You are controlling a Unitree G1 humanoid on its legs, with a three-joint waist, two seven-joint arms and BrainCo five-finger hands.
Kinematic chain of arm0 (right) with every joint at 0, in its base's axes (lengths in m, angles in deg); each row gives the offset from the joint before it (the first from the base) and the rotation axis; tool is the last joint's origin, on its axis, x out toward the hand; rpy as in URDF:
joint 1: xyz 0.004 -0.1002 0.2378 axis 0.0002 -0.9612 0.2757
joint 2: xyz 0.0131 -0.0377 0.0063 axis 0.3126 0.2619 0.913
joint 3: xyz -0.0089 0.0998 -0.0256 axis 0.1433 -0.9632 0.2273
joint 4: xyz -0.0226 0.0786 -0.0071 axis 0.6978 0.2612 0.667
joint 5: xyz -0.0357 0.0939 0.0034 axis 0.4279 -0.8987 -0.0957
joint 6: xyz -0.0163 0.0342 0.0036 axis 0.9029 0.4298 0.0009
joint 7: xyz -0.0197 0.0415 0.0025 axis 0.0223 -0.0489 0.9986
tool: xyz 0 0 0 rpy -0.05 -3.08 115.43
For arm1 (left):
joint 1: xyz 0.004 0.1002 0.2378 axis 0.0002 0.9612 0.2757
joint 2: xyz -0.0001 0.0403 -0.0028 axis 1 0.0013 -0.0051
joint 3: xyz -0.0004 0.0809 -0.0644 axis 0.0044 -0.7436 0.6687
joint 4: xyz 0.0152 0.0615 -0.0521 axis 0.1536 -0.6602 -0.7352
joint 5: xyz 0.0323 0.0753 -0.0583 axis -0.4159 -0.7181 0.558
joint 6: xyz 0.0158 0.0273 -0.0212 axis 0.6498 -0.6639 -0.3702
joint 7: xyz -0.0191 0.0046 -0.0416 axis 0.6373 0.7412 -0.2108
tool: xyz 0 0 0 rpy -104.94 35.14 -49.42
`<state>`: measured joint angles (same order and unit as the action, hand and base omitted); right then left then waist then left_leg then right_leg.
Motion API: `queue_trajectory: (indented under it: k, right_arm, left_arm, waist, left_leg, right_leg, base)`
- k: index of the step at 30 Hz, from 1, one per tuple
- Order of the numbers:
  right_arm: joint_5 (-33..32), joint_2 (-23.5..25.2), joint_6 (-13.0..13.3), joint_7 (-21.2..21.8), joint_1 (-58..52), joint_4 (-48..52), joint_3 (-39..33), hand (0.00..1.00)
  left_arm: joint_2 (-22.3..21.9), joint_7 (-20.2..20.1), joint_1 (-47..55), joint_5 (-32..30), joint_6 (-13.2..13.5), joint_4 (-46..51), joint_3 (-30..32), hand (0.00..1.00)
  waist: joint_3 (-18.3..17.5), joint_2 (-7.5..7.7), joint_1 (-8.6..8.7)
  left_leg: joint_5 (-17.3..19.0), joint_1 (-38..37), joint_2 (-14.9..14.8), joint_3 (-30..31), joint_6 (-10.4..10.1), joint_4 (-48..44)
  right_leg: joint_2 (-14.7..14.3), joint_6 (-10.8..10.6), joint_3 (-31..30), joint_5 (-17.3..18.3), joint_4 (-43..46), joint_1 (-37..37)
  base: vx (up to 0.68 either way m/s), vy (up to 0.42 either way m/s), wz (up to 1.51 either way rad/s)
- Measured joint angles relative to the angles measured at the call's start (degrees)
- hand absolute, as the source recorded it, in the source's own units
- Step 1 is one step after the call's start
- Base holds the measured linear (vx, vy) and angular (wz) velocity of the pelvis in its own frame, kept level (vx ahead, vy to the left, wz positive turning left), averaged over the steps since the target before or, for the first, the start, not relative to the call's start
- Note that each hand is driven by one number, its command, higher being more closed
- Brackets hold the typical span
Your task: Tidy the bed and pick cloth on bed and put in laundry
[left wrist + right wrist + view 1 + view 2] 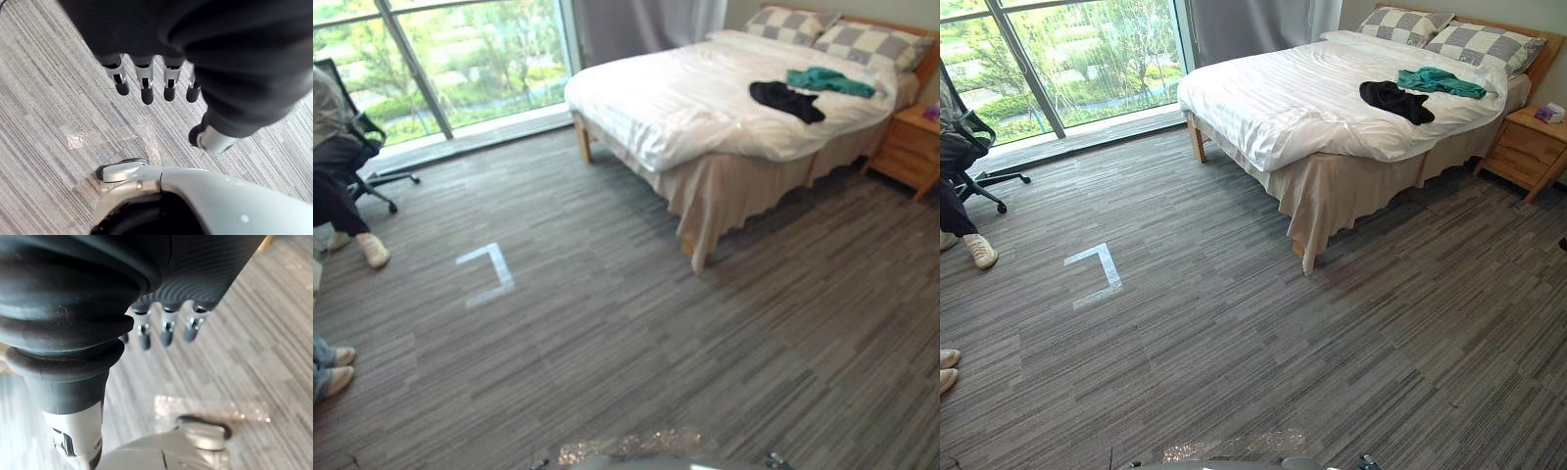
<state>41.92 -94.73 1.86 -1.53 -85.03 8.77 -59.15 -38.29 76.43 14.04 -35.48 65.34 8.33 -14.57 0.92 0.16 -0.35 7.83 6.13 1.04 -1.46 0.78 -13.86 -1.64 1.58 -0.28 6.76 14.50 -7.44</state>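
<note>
Fingers of left hand (146, 90) and right hand (166, 333) hang loose and empty over carpet (607, 343), as nothing lies within reach. Bed (685, 108) stands well off at one o'clock; black cloth (786, 101) and teal cloth (830, 81) lie just beside each other near its pillows (871, 44), awaiting pickup.

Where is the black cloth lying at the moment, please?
The black cloth lies upper right in the eye views, on the white bed, beside the teal cloth.

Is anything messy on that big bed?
Yes. A black cloth and a teal cloth lie crumpled side by side on the white bed, near the checked pillows. They look dropped, not folded.
</note>
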Motion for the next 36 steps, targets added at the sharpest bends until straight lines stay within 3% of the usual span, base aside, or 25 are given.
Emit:
queue_trajectory:
  k: [6, 7, 8, 9, 15, 17, 18, 19, 23, 24, 31, 36]
  right_arm:
    - [0.11, 0.33, 0.2, -0.68, 0.54, -1.27, -1.25, 0.0]
    - [0.64, 3.89, 1.24, -2.93, 1.63, -4.01, -10.91, 0.0]
    - [0.63, 6.36, 1.51, -4.73, 1.65, -5.32, -16.21, 0.0]
    - [0.72, 8.22, 1.86, -5.58, 1.58, -6.12, -20.4, 0.0]
    - [0.66, 10.24, 2.22, -6.04, 2.24, -8.27, -27.75, 0.0]
    - [0.69, 10.58, 2.29, -6.06, 2.24, -8.39, -28.79, 0.0]
    - [0.68, 10.66, 2.31, -6.07, 2.46, -8.71, -29.36, 0.0]
    - [0.69, 10.55, 2.38, -6.06, 2.74, -9.28, -29.38, 0.0]
    - [0.71, 10.54, 2.43, -6.02, 3.03, -9.68, -29.87, 0.0]
    - [0.7, 10.58, 2.41, -6.02, 3.57, -10.02, -30.48, 0.0]
    - [0.71, 10.63, 2.42, -6.01, 4.08, -10.01, -30.54, 0.0]
    - [0.75, 10.49, 2.4, -6.01, 4.66, -9.82, -30.42, 0.0]
  left_arm:
    - [-0.05, 0.48, -0.23, -0.54, 0.3, -0.43, 1.32, 0.0]
    - [-2.75, 2.78, -1.38, -4.27, 2.02, -3.21, 8.92, 0.0]
    - [-4.09, 4.23, -1.68, -5.69, 2.69, -4.43, 13.49, 0.0]
    - [-4.44, 5.07, -1.96, -6.44, 3.24, -5.08, 16.91, 0.0]
    - [-5.41, 5.23, -3.53, -7.73, 3.87, -8.91, 20.51, 0.0]
    - [-5.31, 5.23, -3.89, -7.82, 3.87, -9.69, 20.96, 0.0]
    - [-5.23, 5.24, -4.27, -7.9, 3.87, -10.25, 20.95, 0.0]
    - [-5.16, 5.22, -4.39, -7.89, 3.88, -10.55, 20.94, 0.0]
    - [-5.08, 5.17, -4.79, -7.88, 3.92, -11.01, 20.95, 0.0]
    - [-5.07, 5.17, -4.79, -7.88, 3.93, -11.03, 20.94, 0.0]
    - [-5.01, 5.18, -5.47, -7.82, 3.95, -11.02, 20.95, 0.0]
    - [-5.13, 5.24, -6.03, -7.53, 4.01, -10.96, 21.23, 0.0]
  waist:
    - [-0.04, 0.11, 0.07]
    - [1.52, 0.07, 0.18]
    - [1.75, 0.56, 0.12]
    - [1.75, 0.03, -0.17]
    - [0.97, 0.56, -0.27]
    - [1.43, 0.02, -0.22]
    - [1.23, 0.82, -0.27]
    - [1.57, 0.1, -0.26]
    - [1.83, 0.96, -0.24]
    - [2.33, -0.13, -0.25]
    - [3.74, 0.7, -0.26]
    - [4.28, 0.46, -0.5]
  left_leg:
    - [-0.15, -1.16, -0.01, -0.11, 0.25, 1.13]
    - [-1.4, -5.2, -0.05, -0.43, 0.83, 3.5]
    - [-1.58, -7.1, -0.09, -0.46, 0.65, 5.55]
    - [-1.68, -8.91, -0.13, -0.76, 0.02, 7.53]
    - [-4.88, -12.49, -0.43, -3.79, -0.32, 15.57]
    - [-5.3, -13.78, -0.37, -4.04, -0.21, 16.72]
    - [-5.32, -14.68, -0.36, -4.1, -0.21, 17.25]
    - [-5.34, -15.01, -0.35, -4.21, -0.19, 17.51]
    - [-5.32, -15.92, -0.37, -4.38, -0.21, 17.92]
    - [-5.31, -15.94, -0.37, -4.48, -0.22, 17.91]
    - [-5.22, -16.83, -0.4, -5.0, -0.35, 17.99]
    - [-5.04, -16.07, -0.86, -7.05, -0.57, 18.23]
  right_leg:
    - [0.1, 0.01, 0.02, 0.01, -0.91, 1.28]
    - [0.25, 0.45, 0.44, -1.15, -2.78, 5.24]
    - [0.23, 0.39, 0.46, -1.41, -4.43, 6.97]
    - [0.26, 0.3, 0.39, -1.54, -5.99, 8.64]
    - [0.71, -1.01, 1.16, -3.57, -12.04, 11.34]
    - [0.71, -1.08, 1.32, -3.98, -13.29, 12.55]
    - [0.71, -1.08, 1.41, -4.13, -13.86, 13.4]
    - [0.7, -1.14, 1.46, -4.08, -14.22, 13.82]
    - [0.66, -1.47, 1.8, -3.97, -14.83, 14.39]
    - [0.66, -1.58, 1.86, -3.9, -14.85, 14.42]
    - [0.69, -2.45, 1.93, -3.36, -14.76, 15.33]
    - [0.19, -2.56, 0.3, -3.2, -13.14, 12.94]
  base:
    - [0.06, 0.004, 0.0]
    - [0.09, 0.001, 0.06]
    - [0.05, 0.002, 0.04]
    - [0.0, 0.0, 0.0]
    - [0.04, 0.022, 0.0]
    - [0.1, 0.023, 0.01]
    - [0.08, 0.01, -0.01]
    - [0.07, 0.005, -0.01]
    - [0.07, -0.006, 0.0]
    - [0.0, 0.0, 0.0]
    - [-0.01, -0.006, 0.0]
    - [-0.05, -0.02, -0.15]
